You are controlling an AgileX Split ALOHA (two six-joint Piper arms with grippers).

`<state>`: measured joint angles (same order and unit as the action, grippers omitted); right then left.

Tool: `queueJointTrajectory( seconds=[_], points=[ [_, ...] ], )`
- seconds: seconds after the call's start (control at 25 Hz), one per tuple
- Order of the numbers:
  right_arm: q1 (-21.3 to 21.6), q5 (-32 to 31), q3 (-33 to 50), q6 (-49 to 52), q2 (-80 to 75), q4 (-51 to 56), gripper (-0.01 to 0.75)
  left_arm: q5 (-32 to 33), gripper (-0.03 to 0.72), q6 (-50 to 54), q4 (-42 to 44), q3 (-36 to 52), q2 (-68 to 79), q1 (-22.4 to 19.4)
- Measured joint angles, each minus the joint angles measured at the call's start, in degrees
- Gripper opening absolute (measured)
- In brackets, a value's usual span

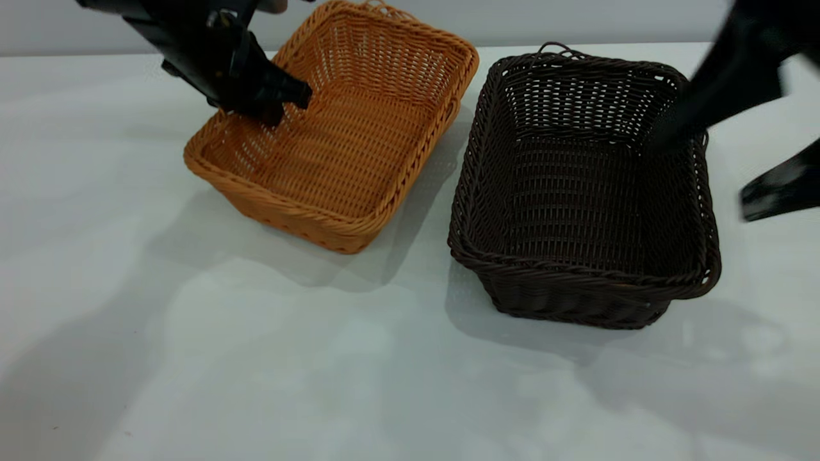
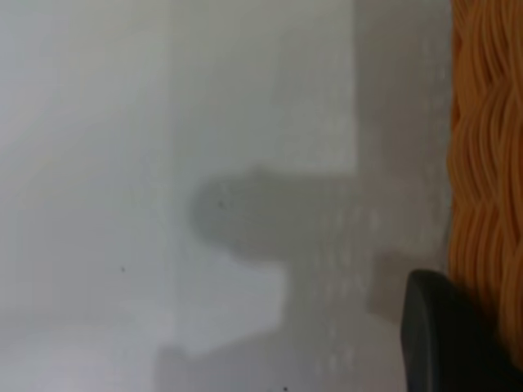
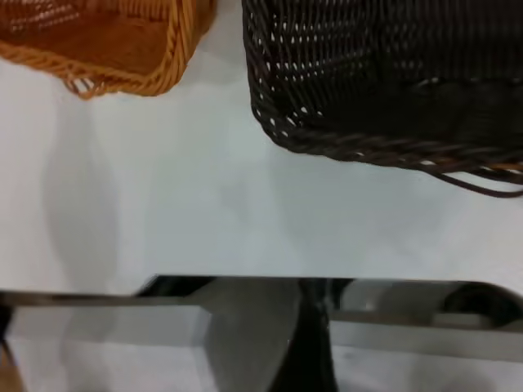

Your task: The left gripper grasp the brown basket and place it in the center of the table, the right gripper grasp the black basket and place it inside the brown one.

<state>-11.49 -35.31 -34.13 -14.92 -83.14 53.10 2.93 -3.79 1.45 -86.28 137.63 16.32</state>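
Observation:
The brown basket (image 1: 359, 141) sits on the white table (image 1: 256, 358), left of middle. My left gripper (image 1: 277, 107) is at its left rim, one finger inside and one outside, shut on the wall. In the left wrist view one black finger (image 2: 449, 343) lies against the orange wicker (image 2: 490, 147). The black basket (image 1: 576, 192) stands to the right of the brown one, with a narrow gap between them. My right gripper (image 1: 705, 173) is open in the air well above the table, not yet at the black basket's rim. Both baskets also show in the right wrist view, the black one (image 3: 392, 82) and the brown one (image 3: 106, 41).
Both baskets hold nothing. The white tabletop runs wide in front of them (image 1: 410, 397) and to the far left. A pale wall stands behind the table's back edge (image 1: 576, 19).

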Motion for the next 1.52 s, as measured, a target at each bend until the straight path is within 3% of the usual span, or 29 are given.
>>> queueJointTrajectory(
  seconds=[0.4,0.84,1.2,1.52],
  points=[
    [-0.6,3.0,-0.4,0.4,-16.6,20.0,0.573,-1.2,0.092,-0.4,0.9,-0.6,-5.0,0.0],
    [-0.6,3.9,-0.9,-12.7,-26.6,40.3,0.573,-8.0,0.091,-0.4,0.9,-0.6,-5.2,0.0],
    [-0.6,3.4,-0.9,-14.8,-30.5,43.4,0.573,-9.3,0.09,-0.4,0.9,-0.6,-5.2,0.0],
    [-1.6,-3.4,-0.9,-16.4,-30.8,45.5,0.573,-9.4,0.09,-0.4,0.9,-0.6,-5.2,0.0]
  ],
)
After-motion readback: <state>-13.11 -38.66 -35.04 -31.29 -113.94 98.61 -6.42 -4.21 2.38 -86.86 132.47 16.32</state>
